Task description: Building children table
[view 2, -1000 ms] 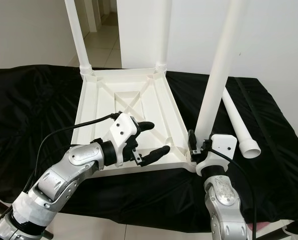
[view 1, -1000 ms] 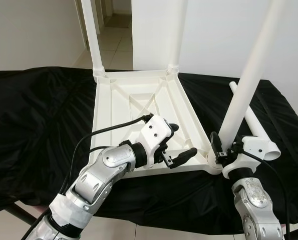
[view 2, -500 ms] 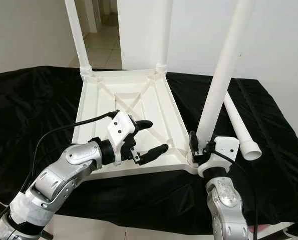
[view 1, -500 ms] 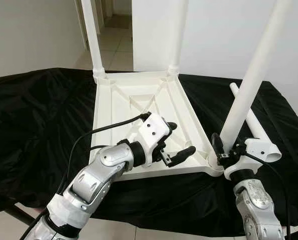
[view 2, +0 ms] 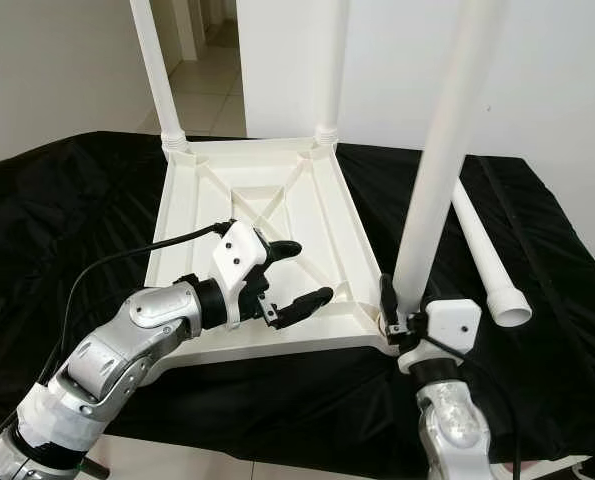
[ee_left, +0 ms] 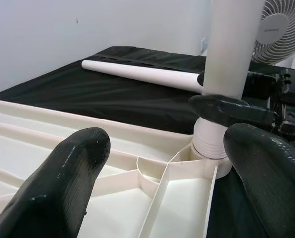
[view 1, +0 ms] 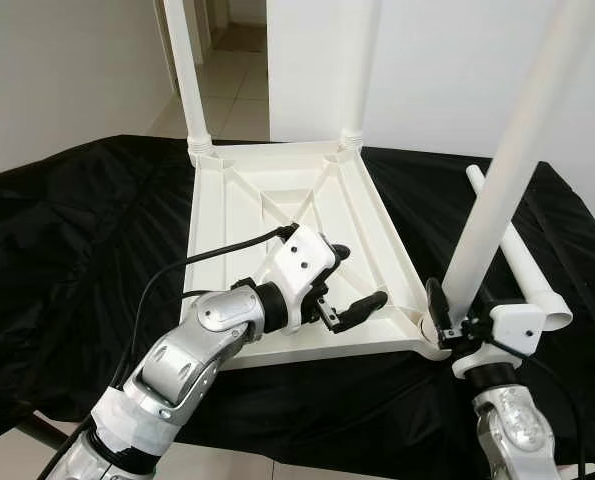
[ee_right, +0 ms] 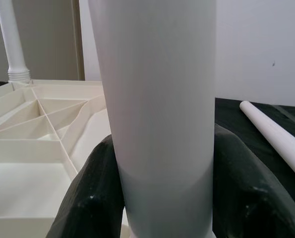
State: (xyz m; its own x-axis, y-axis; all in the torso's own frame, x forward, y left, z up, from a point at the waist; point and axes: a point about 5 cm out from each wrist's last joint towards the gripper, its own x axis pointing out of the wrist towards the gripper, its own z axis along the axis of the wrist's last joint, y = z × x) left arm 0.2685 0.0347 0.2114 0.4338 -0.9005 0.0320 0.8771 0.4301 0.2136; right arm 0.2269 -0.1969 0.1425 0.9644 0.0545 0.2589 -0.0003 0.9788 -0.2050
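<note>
The right gripper clamps a tilted white table leg at the upturned tabletop's near-right socket; the left gripper hovers wide open, so cross-threading seems likely.

Looks like a room in a home, used as a makeshift work area. Plain white walls all round, no shelving or tooling on them. Behind the black cloth a doorway opens onto a passage floored in pale glossy tiles, typical residential finish. The cloth itself is a loose, wrinkled sheet draped over a low surface, more household cover than bench top. Beyond the cloth's far edge, the left wrist view catches a white pedestal fan standing against the wall, a domestic appliance. Lighting is soft and even, like daylight indoors.
</note>
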